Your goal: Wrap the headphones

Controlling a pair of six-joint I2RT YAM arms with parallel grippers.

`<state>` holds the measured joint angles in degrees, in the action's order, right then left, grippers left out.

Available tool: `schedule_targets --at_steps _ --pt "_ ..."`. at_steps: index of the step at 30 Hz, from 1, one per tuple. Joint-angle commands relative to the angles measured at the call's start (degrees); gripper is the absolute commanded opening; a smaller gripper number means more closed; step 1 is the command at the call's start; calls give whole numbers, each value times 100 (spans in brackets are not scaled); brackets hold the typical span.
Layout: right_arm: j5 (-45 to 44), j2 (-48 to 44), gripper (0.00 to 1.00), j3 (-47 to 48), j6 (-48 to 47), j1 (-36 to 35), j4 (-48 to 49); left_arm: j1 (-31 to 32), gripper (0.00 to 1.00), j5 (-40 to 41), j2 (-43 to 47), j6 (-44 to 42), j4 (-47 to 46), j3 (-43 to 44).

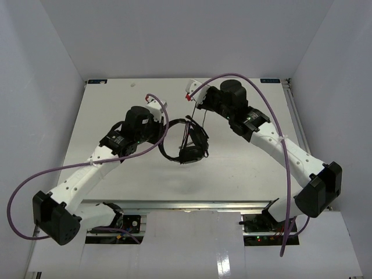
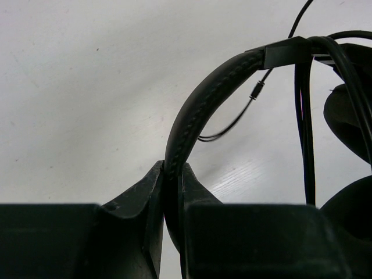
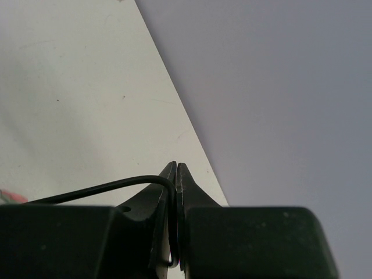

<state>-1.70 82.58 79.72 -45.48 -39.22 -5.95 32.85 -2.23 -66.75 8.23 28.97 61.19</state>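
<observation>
- Two claws, both mine, and both are closed on a part of the headphones (image 1: 190,150).
- My left claw (image 2: 171,168) is clamped on the padded headband (image 2: 203,99). The band rises from between the two fingers, stitched side towards the camera, and arches over to the right.
- At the top of that arch the band meets a flat black bracket (image 2: 285,52). Several strands of the thin black cable (image 2: 305,133) hang down from there, close together.
- One more loop of cable sags below the band, with a small barrel-shaped piece (image 2: 257,90) on it.
- Dark, rounded earcups (image 2: 349,110) fill the right edge of the left wrist view.
- My right claw (image 3: 175,165) is pinched shut on the cable alone. The strand (image 3: 104,187) comes in from the left, bends over and drops between the fingertips.
- Behind those fingertips lies the white table (image 3: 70,104), and beyond its edge a plain grey wall (image 3: 279,87).
- From above, the headphones sit between my two wrists, over the middle of the table (image 1: 244,168). The band curves off to the left and the earcups bunch together at the lower right.
- A thin line of cable (image 1: 203,116) runs from near my right claw down to the earcups.
- I cannot tell from the pictures whether the earcups touch the table.
- Thick purple cables (image 1: 273,110) loop over each of my arms, well apart from the headphones' own cable.
</observation>
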Motion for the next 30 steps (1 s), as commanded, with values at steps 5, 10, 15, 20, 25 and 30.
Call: schedule_targets --at_steps 5,10,15,20,25,30 --pt "896 225 8 407 776 336 427 70 0 -1246 475 72 250 17" --pt "1298 289 8 738 919 336 327 74 0 -1409 316 -49 353 -30" --pt "1436 394 8 854 899 327 257 144 0 -1515 127 -67 330 -1" --pt "1465 452 8 756 880 239 224 203 0 -1561 7 -111 346 162" --pt "1172 513 8 484 822 239 279 213 0 -1648 153 -32 338 393" --pt "1538 405 8 17 1232 566 349 213 0 -1622 375 47 443 799"
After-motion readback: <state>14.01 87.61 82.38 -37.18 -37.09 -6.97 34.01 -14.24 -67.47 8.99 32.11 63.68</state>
